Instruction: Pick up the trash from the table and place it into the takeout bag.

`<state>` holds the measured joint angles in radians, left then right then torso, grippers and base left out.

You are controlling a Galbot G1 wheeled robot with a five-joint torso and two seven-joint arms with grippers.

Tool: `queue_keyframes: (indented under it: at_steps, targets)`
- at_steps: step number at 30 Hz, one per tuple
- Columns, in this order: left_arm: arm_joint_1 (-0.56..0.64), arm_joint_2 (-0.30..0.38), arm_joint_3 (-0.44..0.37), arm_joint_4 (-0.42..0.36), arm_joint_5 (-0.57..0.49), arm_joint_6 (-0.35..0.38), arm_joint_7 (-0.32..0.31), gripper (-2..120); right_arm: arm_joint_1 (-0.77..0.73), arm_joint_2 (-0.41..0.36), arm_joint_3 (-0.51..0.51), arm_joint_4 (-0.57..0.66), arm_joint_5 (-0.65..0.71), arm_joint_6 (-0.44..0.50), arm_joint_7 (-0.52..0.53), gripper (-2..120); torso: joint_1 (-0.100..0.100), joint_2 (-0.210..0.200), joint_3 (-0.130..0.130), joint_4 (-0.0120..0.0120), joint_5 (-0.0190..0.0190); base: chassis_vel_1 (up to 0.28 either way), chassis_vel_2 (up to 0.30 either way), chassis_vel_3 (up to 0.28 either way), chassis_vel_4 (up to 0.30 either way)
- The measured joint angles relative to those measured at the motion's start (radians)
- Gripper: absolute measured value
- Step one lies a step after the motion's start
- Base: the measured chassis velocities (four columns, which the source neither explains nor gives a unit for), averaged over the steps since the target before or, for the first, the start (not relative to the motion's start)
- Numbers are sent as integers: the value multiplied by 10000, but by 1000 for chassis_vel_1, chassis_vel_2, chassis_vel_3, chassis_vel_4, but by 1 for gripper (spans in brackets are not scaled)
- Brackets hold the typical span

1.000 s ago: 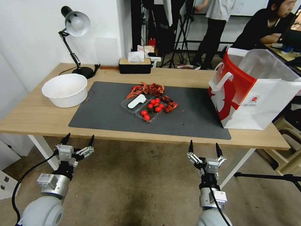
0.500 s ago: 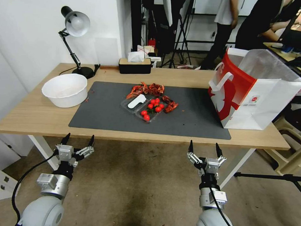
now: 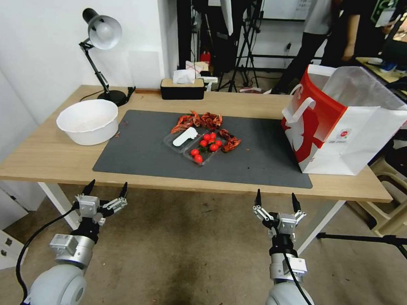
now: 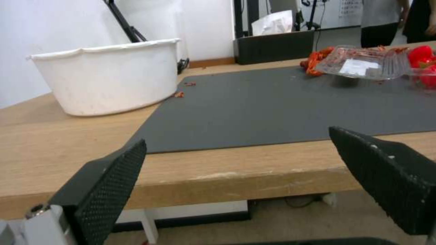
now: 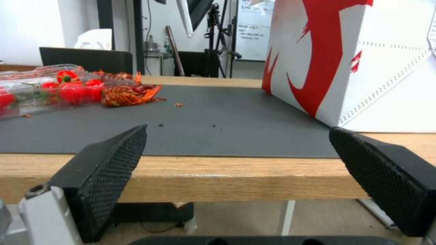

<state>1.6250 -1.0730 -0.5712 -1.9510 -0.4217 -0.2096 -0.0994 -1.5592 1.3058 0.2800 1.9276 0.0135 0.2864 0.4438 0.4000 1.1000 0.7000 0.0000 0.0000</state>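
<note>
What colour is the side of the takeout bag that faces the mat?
White and red, with a red figure print and a white loop handle on the takeout bag; the head view shows it best.

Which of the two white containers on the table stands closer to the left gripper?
The white bowl, at the mat's left; the takeout bag stands at the far right end, nearer the right gripper.

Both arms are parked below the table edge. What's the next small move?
Probably lift the right hand toward the clear plastic tray of tomatoes: both hands are open below the table edge, and the takeout bag stands open on that side. Left hand waits.
</note>
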Motion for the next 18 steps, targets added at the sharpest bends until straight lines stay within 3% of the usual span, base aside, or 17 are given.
queue_keyframes:
  at_steps: [18]
  targets:
    - [0, 0, 0, 0, 0, 0, 0, 100, 0, 0, 0, 0, 0, 0, 0, 100, 0, 0, 0, 0, 0, 0, 0, 0, 0]
